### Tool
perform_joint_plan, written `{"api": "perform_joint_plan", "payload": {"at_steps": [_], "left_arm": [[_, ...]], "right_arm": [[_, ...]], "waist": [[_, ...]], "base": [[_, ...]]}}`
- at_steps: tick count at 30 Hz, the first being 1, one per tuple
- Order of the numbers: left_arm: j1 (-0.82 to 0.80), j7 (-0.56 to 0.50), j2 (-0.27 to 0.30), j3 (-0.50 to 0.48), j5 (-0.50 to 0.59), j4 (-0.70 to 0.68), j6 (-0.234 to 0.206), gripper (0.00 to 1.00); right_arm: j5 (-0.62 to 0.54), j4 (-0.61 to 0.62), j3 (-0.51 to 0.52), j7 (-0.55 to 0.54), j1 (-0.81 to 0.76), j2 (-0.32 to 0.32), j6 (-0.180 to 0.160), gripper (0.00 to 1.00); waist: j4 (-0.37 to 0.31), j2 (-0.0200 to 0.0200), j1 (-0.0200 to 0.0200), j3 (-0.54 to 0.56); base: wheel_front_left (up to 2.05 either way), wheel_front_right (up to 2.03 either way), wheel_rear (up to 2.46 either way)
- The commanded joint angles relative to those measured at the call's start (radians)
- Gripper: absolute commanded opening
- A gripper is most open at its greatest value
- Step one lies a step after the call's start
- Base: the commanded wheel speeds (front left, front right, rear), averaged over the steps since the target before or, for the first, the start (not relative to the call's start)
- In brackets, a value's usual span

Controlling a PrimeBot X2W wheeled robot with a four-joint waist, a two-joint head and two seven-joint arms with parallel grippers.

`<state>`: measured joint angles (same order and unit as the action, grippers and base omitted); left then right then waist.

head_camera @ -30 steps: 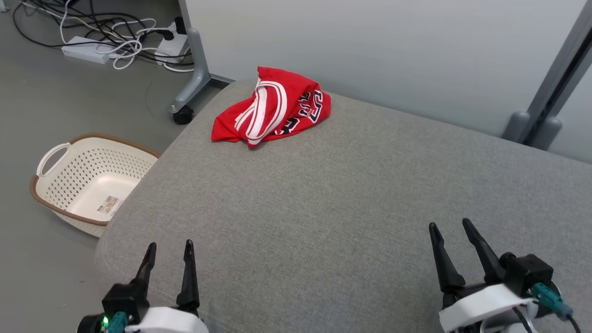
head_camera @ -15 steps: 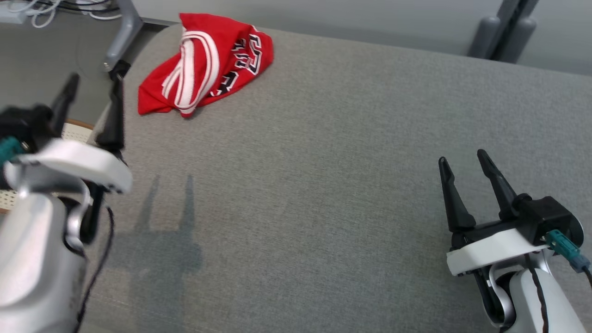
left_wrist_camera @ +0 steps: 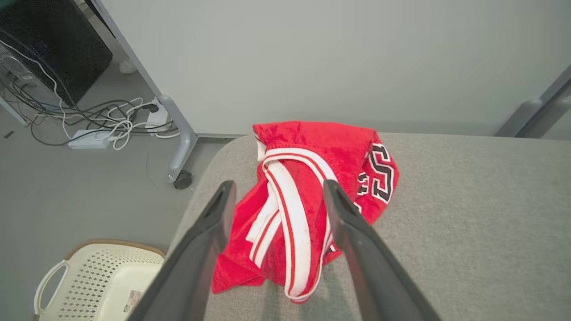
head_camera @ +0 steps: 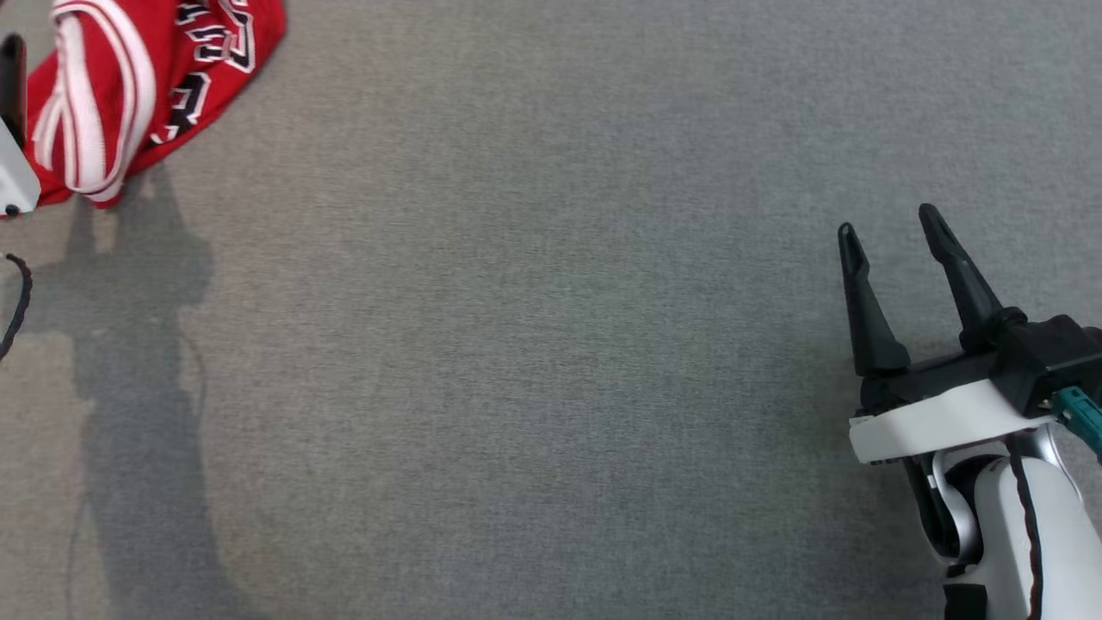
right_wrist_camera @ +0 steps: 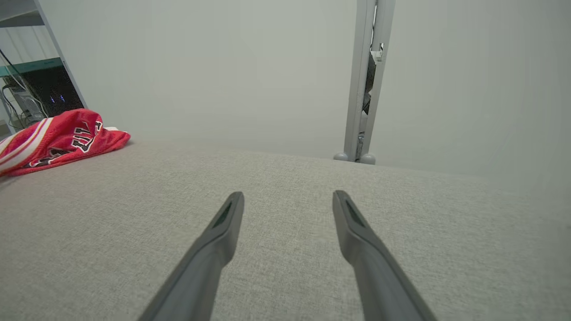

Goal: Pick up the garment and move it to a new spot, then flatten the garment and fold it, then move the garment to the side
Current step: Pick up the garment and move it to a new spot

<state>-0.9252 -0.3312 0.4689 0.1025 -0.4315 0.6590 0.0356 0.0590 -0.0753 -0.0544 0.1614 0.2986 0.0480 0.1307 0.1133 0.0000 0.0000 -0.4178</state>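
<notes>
At your far left, in the left wrist view, a cream perforated basket (left_wrist_camera: 102, 285) with a brown rim sits on the floor beside the grey cushion (head_camera: 516, 344). Farther off, a tangle of cables (left_wrist_camera: 111, 129) lies by the wheeled foot (left_wrist_camera: 182, 180) of a pale partition (left_wrist_camera: 312, 58).

Your left claw (left_wrist_camera: 279, 185) is released, its two dark fingers spread wide and gripping nothing. Seen along those fingers, the garment (left_wrist_camera: 303, 187) lies between and beyond them; you cannot tell whether the tips touch the cloth. The garment is a red jersey with white trim and black lettering, crumpled in a heap at the far left corner of the cushion, close to the partition. In the head view it shows at the top left corner, with the arm's shadow falling on the cushion just near of it.

The middle of the cushion is bare grey fabric.

At the right, your right claw (head_camera: 888, 220) is also released, fingers apart and pointing away from you, hovering low over the cushion and well apart from the garment. Its wrist view looks across to the partition and a grey upright post (right_wrist_camera: 363, 89).
</notes>
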Motion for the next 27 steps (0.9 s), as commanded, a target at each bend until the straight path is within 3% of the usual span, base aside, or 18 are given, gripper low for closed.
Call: {"api": "perform_joint_plan", "payload": {"at_steps": [1, 17, 18, 19, 20, 21, 27], "left_arm": [[-0.017, -0.027, 0.006, 0.003, -0.007, 0.039, 0.006, 1.00], [-0.042, 0.031, -0.012, 0.006, -0.003, 0.272, -0.063, 1.00], [-0.041, 0.036, -0.012, 0.007, -0.003, 0.284, -0.064, 0.87], [-0.041, 0.042, -0.011, 0.010, -0.001, 0.294, -0.064, 0.42], [-0.041, 0.049, -0.009, 0.014, 0.004, 0.302, -0.063, 0.14], [-0.043, 0.060, -0.007, 0.017, 0.007, 0.309, -0.064, 0.00], [-0.069, 0.133, 0.001, 0.031, 0.020, 0.310, -0.051, 0.00]], "right_arm": [[-0.009, 0.021, 0.008, -0.008, 0.005, 0.005, 0.000, 1.00], [-0.026, 0.101, 0.010, -0.041, -0.012, 0.005, 0.000, 1.00], [-0.025, 0.101, 0.008, -0.040, -0.010, 0.005, 0.000, 1.00], [-0.023, 0.101, 0.006, -0.038, -0.008, 0.005, 0.000, 1.00], [-0.021, 0.100, 0.004, -0.035, -0.007, 0.005, 0.000, 1.00], [-0.020, 0.098, 0.004, -0.033, -0.007, 0.005, 0.000, 1.00], [-0.017, 0.075, 0.015, -0.015, -0.015, 0.005, 0.000, 1.00]], "waist": [[-0.057, 0.0000, 0.0000, -0.054], [-0.082, 0.0000, 0.0000, -0.105], [-0.083, 0.0000, 0.0000, -0.106], [-0.085, 0.0000, 0.0000, -0.106], [-0.086, 0.0000, 0.0000, -0.105], [-0.087, 0.0000, 0.0000, -0.104], [-0.089, 0.0000, 0.0000, -0.078]], "base": [[0.00, 0.00, 0.00], [0.00, 0.00, 0.00], [0.00, 0.00, 0.00], [0.00, 0.00, 0.00], [0.00, 0.00, 0.00], [0.00, 0.00, 0.00], [0.00, 0.00, 0.00]]}}
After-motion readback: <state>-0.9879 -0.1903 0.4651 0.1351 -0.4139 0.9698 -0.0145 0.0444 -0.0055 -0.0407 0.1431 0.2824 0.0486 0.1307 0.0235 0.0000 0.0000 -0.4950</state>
